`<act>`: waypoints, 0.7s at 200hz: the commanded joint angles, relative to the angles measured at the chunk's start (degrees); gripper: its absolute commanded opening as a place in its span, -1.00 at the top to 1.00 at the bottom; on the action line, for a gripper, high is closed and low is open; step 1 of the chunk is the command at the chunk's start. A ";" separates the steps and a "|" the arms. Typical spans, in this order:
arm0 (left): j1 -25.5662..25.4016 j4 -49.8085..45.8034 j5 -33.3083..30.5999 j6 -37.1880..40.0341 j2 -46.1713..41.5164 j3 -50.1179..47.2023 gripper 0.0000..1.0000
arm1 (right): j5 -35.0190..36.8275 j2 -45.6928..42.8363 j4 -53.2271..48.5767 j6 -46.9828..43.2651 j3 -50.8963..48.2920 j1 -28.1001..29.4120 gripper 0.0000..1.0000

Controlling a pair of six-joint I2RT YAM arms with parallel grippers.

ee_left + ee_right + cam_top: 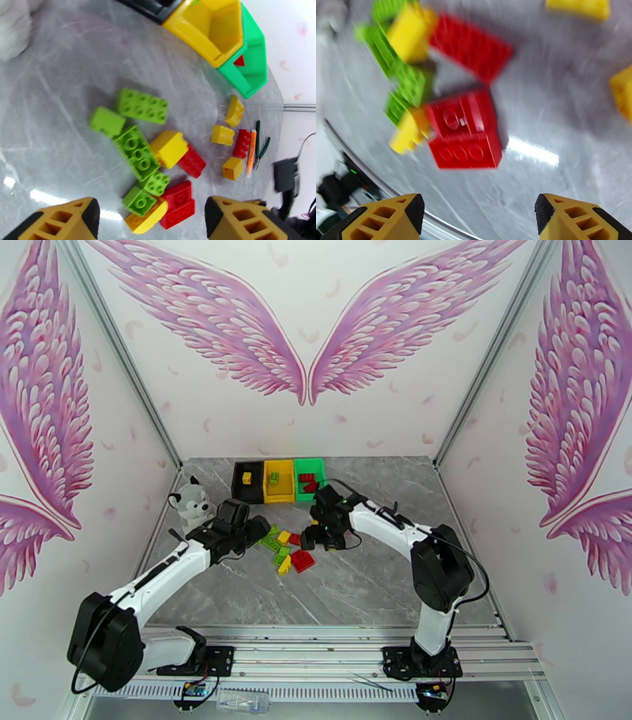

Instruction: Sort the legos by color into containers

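Several light, stiff, smooth-walled legos point(286, 549) are heaped on the table point(379, 587) just near of the containers point(278, 481), with the left gripper point(152, 209) and right gripper point(478, 207) poised over them, jaws spread wide and empty, and each brick is judged best pinched across its flat sides.

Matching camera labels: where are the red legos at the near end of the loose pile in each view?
Top external: red legos just below frame centre, the lowest red in the loose bunch.
Left wrist: red legos at bottom centre.
Right wrist: red legos centre-left, blurred.
Shared landmark: the curved yellow lego against their left side in all three views.
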 commanded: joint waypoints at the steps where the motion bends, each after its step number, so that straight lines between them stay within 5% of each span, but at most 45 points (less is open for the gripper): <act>1: -0.45 -2.08 -2.64 -2.59 -4.83 -3.55 -0.52 | 7.02 -2.10 -1.30 -1.65 -2.57 3.70 -0.66; 23: -0.52 -2.86 -2.84 -3.61 -7.67 -5.98 -0.53 | 9.04 -0.42 -1.03 -1.17 -2.52 7.12 -0.89; 140: -0.54 -4.38 -2.85 -3.14 -8.02 -4.87 -0.54 | 16.34 14.95 -6.65 -2.06 14.62 9.44 -0.80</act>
